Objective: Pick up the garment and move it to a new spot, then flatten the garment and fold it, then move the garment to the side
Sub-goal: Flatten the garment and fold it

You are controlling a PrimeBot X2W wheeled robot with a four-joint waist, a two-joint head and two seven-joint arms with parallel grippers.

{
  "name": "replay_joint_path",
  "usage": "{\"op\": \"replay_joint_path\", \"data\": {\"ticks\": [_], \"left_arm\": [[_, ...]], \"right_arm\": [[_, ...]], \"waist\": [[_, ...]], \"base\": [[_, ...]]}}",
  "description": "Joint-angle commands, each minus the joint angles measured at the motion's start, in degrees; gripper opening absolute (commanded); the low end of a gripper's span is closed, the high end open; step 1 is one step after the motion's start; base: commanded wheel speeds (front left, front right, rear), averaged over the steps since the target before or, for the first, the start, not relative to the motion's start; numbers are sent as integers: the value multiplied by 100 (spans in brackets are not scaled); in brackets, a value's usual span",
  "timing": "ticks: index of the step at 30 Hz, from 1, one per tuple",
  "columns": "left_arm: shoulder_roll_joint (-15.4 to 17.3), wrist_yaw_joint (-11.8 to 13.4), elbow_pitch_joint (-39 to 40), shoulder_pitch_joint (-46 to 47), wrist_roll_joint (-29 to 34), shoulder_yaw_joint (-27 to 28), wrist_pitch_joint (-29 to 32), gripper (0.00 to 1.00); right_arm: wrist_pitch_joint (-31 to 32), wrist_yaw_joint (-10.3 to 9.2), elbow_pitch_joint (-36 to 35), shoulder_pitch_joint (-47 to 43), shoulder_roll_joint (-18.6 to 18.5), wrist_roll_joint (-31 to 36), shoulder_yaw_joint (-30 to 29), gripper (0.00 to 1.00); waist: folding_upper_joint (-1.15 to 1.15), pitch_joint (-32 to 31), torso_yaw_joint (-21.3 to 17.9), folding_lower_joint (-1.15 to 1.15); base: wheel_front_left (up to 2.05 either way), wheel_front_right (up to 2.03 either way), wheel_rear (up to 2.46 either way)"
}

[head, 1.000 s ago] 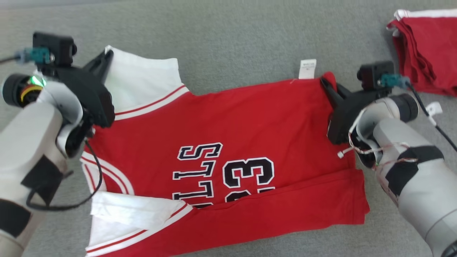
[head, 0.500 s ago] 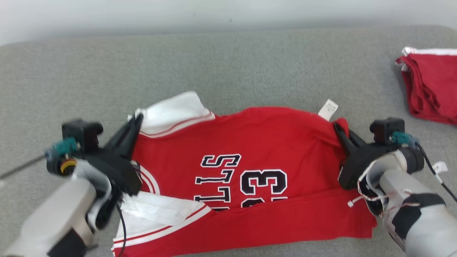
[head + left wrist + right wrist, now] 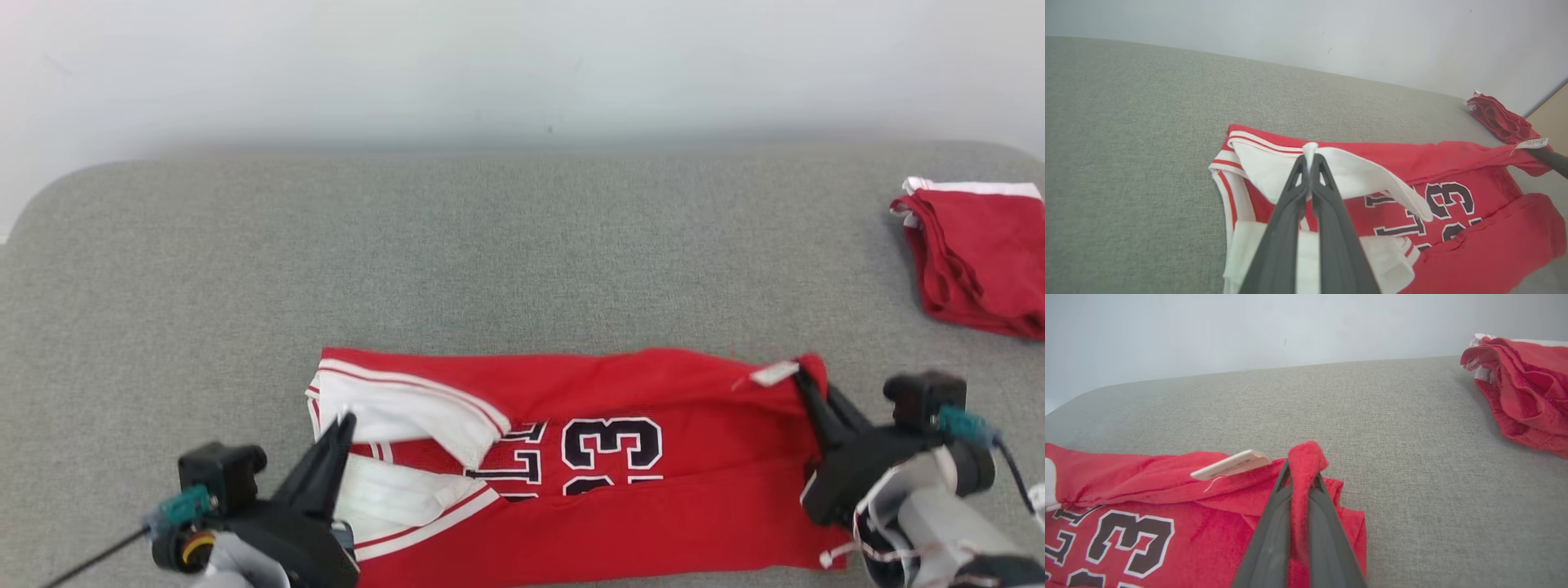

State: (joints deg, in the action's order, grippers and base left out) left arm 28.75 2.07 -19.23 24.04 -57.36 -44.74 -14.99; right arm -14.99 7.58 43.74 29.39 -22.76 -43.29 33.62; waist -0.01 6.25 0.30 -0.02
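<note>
Two corners of the garment (image 3: pixel 620 506) were pinched, one by each gripper. It was a soft red knit jersey with white sleeves edged in thin red and white stripes. It lay as a long band across the near part of the grey cushion (image 3: pixel 522 261), in front of the robot. Its far edge was turned over in a rounded fold, and a second fold ran along the near side, so the cloth was doubled over itself. In the strip between the folds showed a partly covered black 23 (image 3: pixel 612 445) outlined in white, with parts of block letters beside it toward the left.

The left gripper (image 3: pixel 1309 157) was clamped on the white sleeve (image 3: pixel 408 408). Its two tapered dark fingers were pressed together, with a small tuft of white cloth poking out past the tips. The right gripper (image 3: pixel 1300 465) was clamped on the red corner at the opposite end. A fuzzy loop of red fabric draped over its tips and ran down between the fingers. Just beside that corner, a small white rectangular care label (image 3: pixel 774 373) stuck out flat from the seam.

The cushion had a coarse, matte woven surface and rounded far corners. Well apart, at the far right, lay a red pile (image 3: pixel 976 261) of cloth folded in soft layers, with a white edge along its top. Behind the cushion stood a plain pale wall (image 3: pixel 522 65).
</note>
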Motion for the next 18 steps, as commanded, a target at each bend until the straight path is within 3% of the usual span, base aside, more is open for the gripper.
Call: {"op": "replay_joint_path", "data": {"ticks": [1, 7, 8, 9, 10, 11, 18], "left_arm": [[-46, 40, 61, -153, 23, 60, -17, 0], [-170, 123, 273, -812, 102, 529, -19, 0], [-193, 123, 261, -904, 121, 560, -20, 0], [-215, 119, 271, -949, 170, 615, -20, 23], [-249, 151, 283, -1004, 217, 691, -20, 74], [-281, 174, 292, -1085, 271, 759, -20, 100], [-480, 251, 395, -1480, 843, 1492, -21, 100]], "right_arm": [[-22, -13, -76, -188, 1, 73, -67, 0], [-22, -13, -435, -763, 32, 200, -378, 0], [-22, -13, -460, -825, 33, 174, -385, 9], [-23, -13, -493, -851, 14, 179, -396, 100], [-23, -13, -517, -884, 4, 173, -403, 100], [-23, -13, -540, -929, -3, 165, -411, 100], [-23, -13, -856, -1193, -165, 104, -498, 100]], "waist": [[1, -66, 17, 2], [1, -165, 8, 2], [1, -185, 15, 2], [1, -205, 25, 2], [1, -224, 34, 2], [1, -245, 42, 2], [1, -372, 89, 2]], "base": [[0, 0, 0], [0, 0, 0], [0, 0, 0], [0, 0, 0], [0, 0, 0], [0, 0, 0], [0, 0, 0]]}}
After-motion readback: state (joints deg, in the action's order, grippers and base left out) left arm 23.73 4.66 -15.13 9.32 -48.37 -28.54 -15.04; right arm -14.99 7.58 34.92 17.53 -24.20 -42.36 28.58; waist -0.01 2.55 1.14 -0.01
